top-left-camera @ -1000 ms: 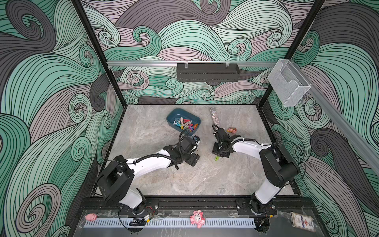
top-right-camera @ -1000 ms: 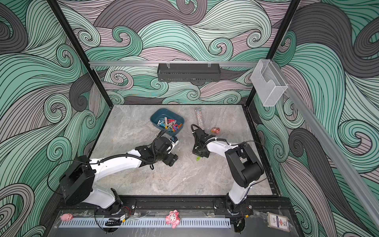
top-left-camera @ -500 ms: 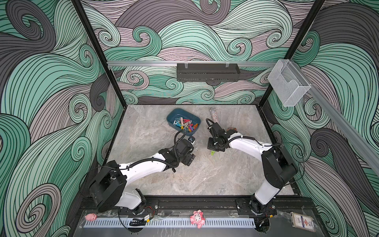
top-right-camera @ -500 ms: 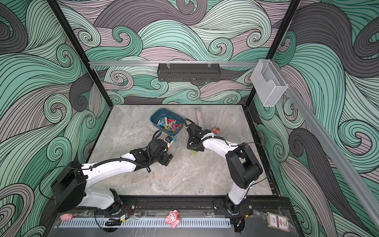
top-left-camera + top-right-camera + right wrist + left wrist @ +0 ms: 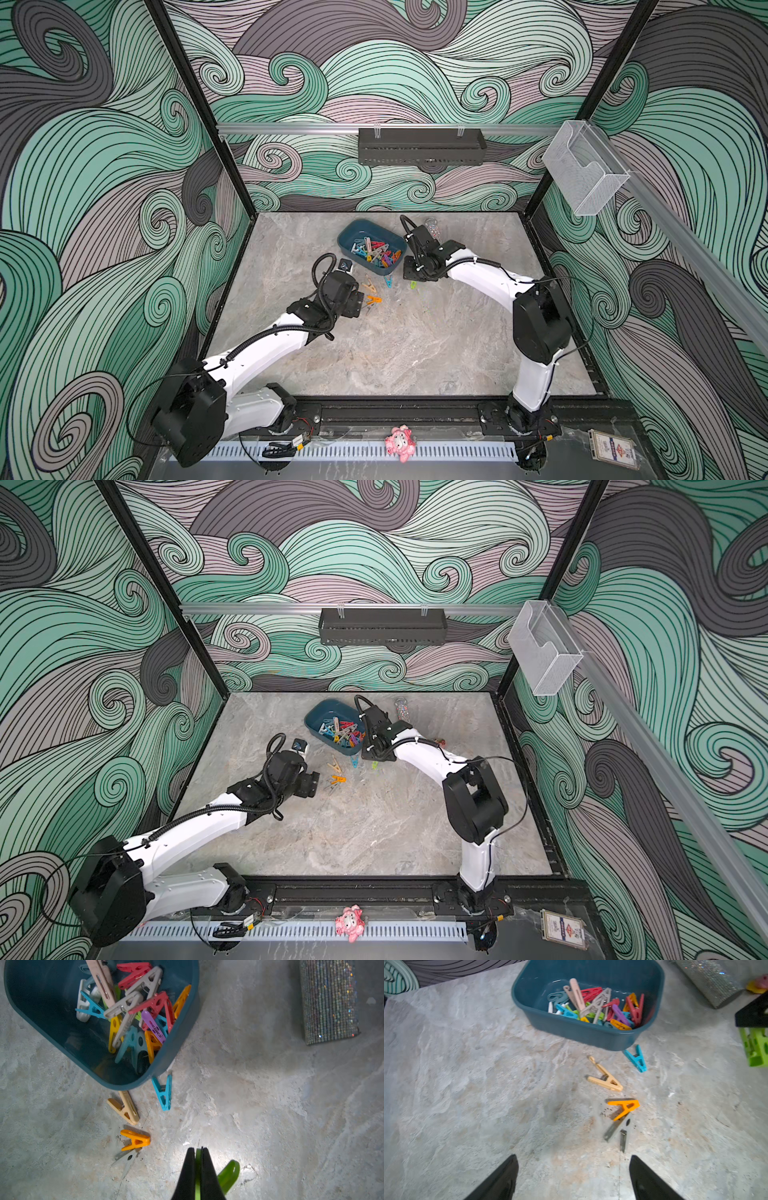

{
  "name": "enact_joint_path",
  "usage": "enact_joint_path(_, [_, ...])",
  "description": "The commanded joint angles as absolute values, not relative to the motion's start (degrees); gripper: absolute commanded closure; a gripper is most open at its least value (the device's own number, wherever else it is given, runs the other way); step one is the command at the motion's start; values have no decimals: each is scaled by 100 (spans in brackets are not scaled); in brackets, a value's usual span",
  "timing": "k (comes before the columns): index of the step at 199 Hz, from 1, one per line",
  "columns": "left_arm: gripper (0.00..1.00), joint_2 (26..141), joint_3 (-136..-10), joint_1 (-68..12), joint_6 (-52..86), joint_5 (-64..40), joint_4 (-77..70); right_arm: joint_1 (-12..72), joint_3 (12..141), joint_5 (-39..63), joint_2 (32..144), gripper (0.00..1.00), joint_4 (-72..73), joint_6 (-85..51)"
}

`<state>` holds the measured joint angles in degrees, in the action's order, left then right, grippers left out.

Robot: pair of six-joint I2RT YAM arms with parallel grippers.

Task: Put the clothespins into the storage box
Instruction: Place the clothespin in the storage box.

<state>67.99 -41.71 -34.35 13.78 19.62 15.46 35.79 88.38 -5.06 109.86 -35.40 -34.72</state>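
Right gripper [image 5: 198, 1150] is closed on a lime-green clothespin [image 5: 229, 1172]. Its two black fingers are pressed flat against the peg, and one green leg sticks out to the side. In both top views it hangs at about 4 o'clock of the storage box [image 5: 347, 245], just beside the box's near corner.

The left gripper [image 5: 573, 1157] has its jaws spread wide and holds nothing. It is well above the marble-patterned tabletop [image 5: 415, 353], at about 6 o'clock of the box.

The dark teal box sits toward the back middle of the table. A heap of clothespins [image 5: 135, 1001] in red, grey, beige, blue, yellow, purple and orange fills one end of it.

Four more pegs lie loose on the table at the box's 6 o'clock. A blue clothespin [image 5: 636, 1059] is right by the box wall. A beige clothespin [image 5: 606, 1080] comes next, then an orange clothespin [image 5: 624, 1107]. A grey clothespin [image 5: 614, 1128] touches the orange one and lies nearest the left fingertips, apart from them.

A glittery cylinder [image 5: 329, 999] lies at the box's 3 o'clock.
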Motion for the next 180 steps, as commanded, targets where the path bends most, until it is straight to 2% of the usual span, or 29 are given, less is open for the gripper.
enact_joint_path(1, [14, 6593, -4153, -3315, 1691, 2059, 1794, 3582, 9447, -743, 11313, 95, -3690, -3249])
enact_joint_path(107, [15, 6587, -4051, -3006, 2281, 1890, 1961, 3558, 12533, -1198, 13432, 95, -3915, -2358])
enact_joint_path(153, [15, 6478, -3951, -2976, 2304, 1884, 1966, 3507, 13126, -1224, 13828, 94, -3966, -2219])
enact_joint_path(164, [15, 6482, -3946, -2971, 2322, 1859, 1952, 3502, 13239, -1209, 13876, 92, -4010, -2202])
enact_joint_path(180, [15, 6490, -3971, -2974, 2355, 1821, 1962, 3505, 13422, -1170, 13913, 77, -4140, -2158])
